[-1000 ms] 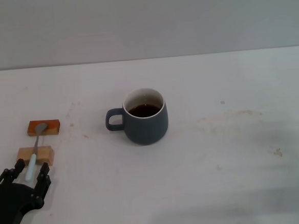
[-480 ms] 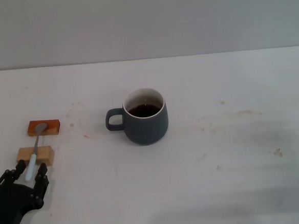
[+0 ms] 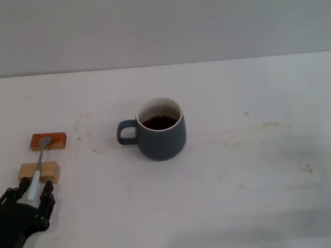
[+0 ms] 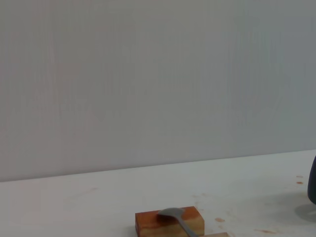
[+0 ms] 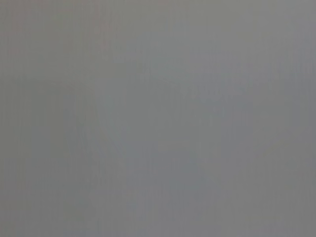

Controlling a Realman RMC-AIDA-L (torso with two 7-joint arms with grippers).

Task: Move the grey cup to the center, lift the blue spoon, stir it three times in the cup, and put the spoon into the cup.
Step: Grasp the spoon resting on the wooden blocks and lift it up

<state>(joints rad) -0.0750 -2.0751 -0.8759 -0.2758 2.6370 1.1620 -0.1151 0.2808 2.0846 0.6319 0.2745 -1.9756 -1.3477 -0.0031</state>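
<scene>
The grey cup (image 3: 162,131) stands near the table's middle, handle to the left, with dark liquid inside. Its edge shows in the left wrist view (image 4: 312,185). The blue spoon (image 3: 38,170) lies across two blocks at the left, its bowl on the orange-brown block (image 3: 48,141) and its pale handle over the tan block (image 3: 39,172). My left gripper (image 3: 35,187) is open at the near end of the spoon handle, a finger on each side of it. The spoon bowl (image 4: 173,214) shows in the left wrist view. My right gripper is out of view.
The white table (image 3: 242,169) has faint stains around the cup and to the right. A plain grey wall (image 3: 158,22) stands behind. The right wrist view shows only flat grey.
My left gripper has closed slightly around the spoon handle's end. The cup, spoon and blocks have not moved.
</scene>
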